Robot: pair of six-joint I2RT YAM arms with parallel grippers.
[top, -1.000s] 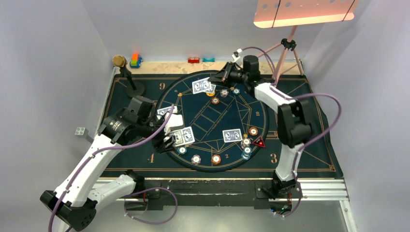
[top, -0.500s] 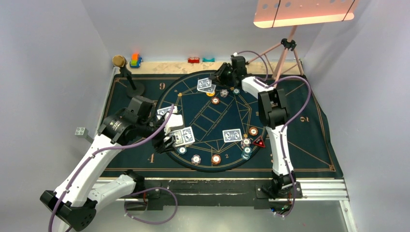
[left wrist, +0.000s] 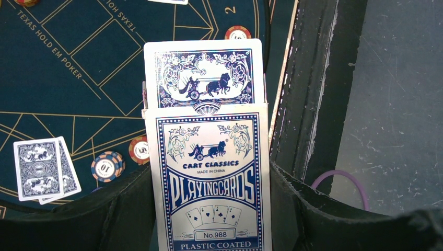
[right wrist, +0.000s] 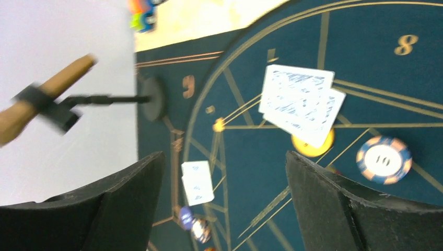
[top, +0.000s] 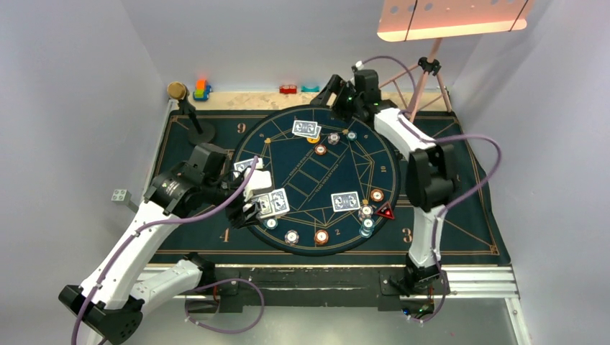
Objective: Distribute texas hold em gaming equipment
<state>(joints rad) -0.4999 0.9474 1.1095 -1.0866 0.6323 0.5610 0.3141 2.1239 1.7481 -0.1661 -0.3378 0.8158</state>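
Two overlapping cards, the far pair of cards (top: pixel 306 129), lie flat on the poker mat (top: pixel 194 244) near the far edge of the worktop (top: pixel 244 99). The right tool (top: pixel 337 92) was low beside them half a second ago. It has since drawn back toward the far edge, clear of the pair, with its fingers spread wide and nothing between them. The pair has barely shifted in that time, and the left arm has kept its pose.

One container is in play, the card box (left wrist: pixel 211 188), clamped between the fingers of the left tool (left wrist: pixel 209 209) over the mat on the near left side. A single card (left wrist: pixel 203 73) sticks out of the box's open top, back side up.

In the right wrist view the far pair partly covers a yellow disc (right wrist: pixel 312 144), and a striped chip (right wrist: pixel 384 159) marked 10 sits just beside it. A left pair of cards (top: pixel 247 165) lies toward the left edge. A near pair of cards (top: pixel 345 201) lies toward the near right, with the triangular marker (top: pixel 386 211) close by among several chips. Two more chips (top: pixel 291 236) rest toward the near edge.

A microphone (top: pixel 188 108) on its stand occupies the far left corner, and it shows only as a blur in the right wrist view. Toy blocks (top: pixel 201 90) sit along the far edge.
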